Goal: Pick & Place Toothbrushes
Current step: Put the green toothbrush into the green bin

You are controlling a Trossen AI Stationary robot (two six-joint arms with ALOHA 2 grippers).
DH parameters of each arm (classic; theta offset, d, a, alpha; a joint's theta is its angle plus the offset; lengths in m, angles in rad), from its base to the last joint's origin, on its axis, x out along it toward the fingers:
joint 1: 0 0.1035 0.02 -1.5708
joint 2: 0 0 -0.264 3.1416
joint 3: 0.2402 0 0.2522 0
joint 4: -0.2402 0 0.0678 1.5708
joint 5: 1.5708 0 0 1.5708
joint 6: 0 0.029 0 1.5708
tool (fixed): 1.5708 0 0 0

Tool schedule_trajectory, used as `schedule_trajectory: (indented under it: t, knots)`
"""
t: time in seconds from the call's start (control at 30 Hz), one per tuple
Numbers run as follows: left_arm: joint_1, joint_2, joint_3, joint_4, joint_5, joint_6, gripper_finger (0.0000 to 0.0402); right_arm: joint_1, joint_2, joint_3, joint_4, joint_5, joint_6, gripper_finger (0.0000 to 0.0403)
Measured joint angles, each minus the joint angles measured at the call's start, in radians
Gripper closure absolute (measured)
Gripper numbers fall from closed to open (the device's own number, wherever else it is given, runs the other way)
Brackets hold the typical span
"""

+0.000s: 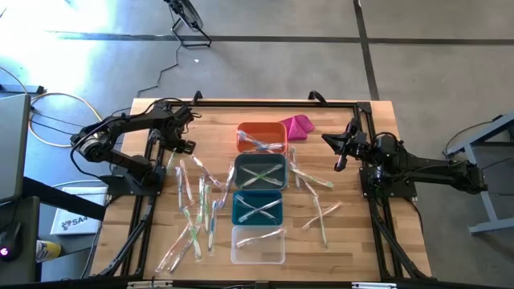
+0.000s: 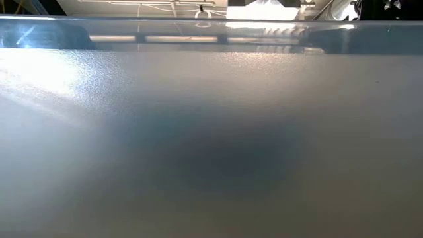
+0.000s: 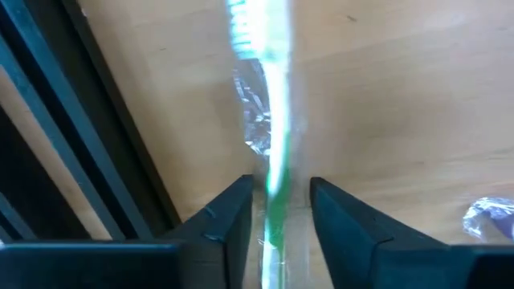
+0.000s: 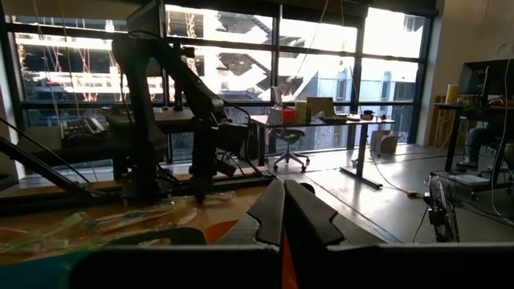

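Note:
Many wrapped toothbrushes lie flat on the wooden table, a scatter at the left [image 1: 197, 213] and fewer at the right [image 1: 317, 213]. My left gripper [image 1: 171, 154] points down at the table's far left, open. In its wrist view its fingers [image 3: 233, 229] stand on either side of a green toothbrush [image 3: 277, 160] in a clear wrapper, which lies flat on the wood with its bristle end away from the fingers. My right gripper [image 1: 339, 163] hovers at the far right, shut [image 4: 283, 213] and empty, pointing level.
A row of bins runs down the table's middle: orange [image 1: 261, 127], grey [image 1: 238, 172], teal [image 1: 238, 210], clear [image 1: 259, 255], each with toothbrushes inside. A magenta cloth lump [image 1: 297, 126] lies beside the orange bin. A black frame rail [image 3: 88, 120] runs close beside my left gripper.

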Motion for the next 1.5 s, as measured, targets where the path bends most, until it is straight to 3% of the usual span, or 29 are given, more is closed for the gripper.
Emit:
schedule_trajectory:
  t: [0.23, 0.4, 0.87, 1.3, 1.5]
  knots:
    - [0.0, 0.001, -0.001, 0.006, 0.007, -0.001, 0.0353, 0.0, 0.0, 0.0, 0.0, 0.0, 0.0, 0.0398]
    - [0.0, 0.002, 0.013, -0.008, 0.007, 0.015, 0.038, 0.0, 0.0, 0.0, 0.0, 0.0, 0.0, 0.0398]
    - [0.0, 0.003, 0.159, -0.035, 0.0, 0.126, 0.0383, 0.0, 0.0, 0.0, 0.0, 0.0, 0.0, 0.0398]
    - [-0.006, 0.003, 0.433, -0.097, 0.139, 0.294, 0.0384, 0.0, 0.0, 0.0, 0.0, 0.0, -0.003, 0.0398]
    - [-0.104, 0.002, 0.51, -0.045, 0.214, 0.325, 0.0384, 0.0, 0.0, 0.0, 0.0, 0.0, -0.003, 0.0398]
